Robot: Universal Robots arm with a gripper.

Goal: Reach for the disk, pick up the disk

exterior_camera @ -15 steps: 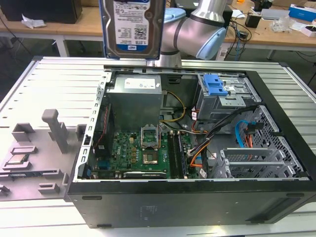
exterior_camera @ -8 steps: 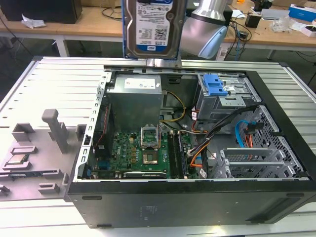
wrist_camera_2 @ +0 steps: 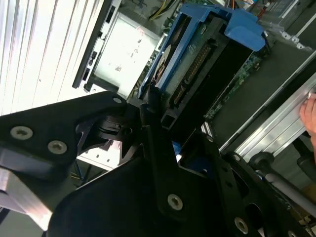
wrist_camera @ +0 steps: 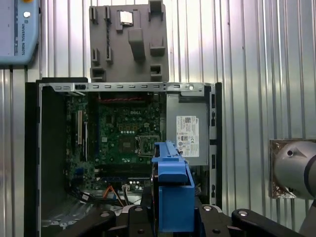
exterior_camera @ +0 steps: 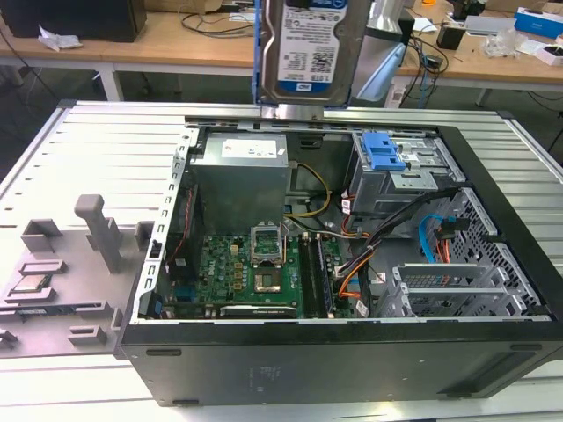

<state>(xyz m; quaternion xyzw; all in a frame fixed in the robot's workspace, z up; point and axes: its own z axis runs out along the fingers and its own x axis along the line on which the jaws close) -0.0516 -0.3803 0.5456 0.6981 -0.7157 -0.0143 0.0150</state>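
The disk (exterior_camera: 308,44) hangs upright high above the back of the open computer case, its white-and-blue label facing the exterior view and a blue bracket along its edges. In both wrist views the disk (wrist_camera_2: 197,59) (wrist_camera: 173,192) sits edge-on in its blue frame, clamped between the black fingers of my gripper (wrist_camera_2: 163,116) (wrist_camera: 173,212). The gripper is shut on the disk, which is lifted clear of the case.
Below stands the open black computer case (exterior_camera: 334,338) with its motherboard (exterior_camera: 255,272), power supply (exterior_camera: 242,176) and a drive cage with a blue latch (exterior_camera: 384,151). A grey fixture (exterior_camera: 62,264) holding a small chip (exterior_camera: 29,283) lies at the exterior view's left. A hand (wrist_camera_2: 310,113) rests beside the case.
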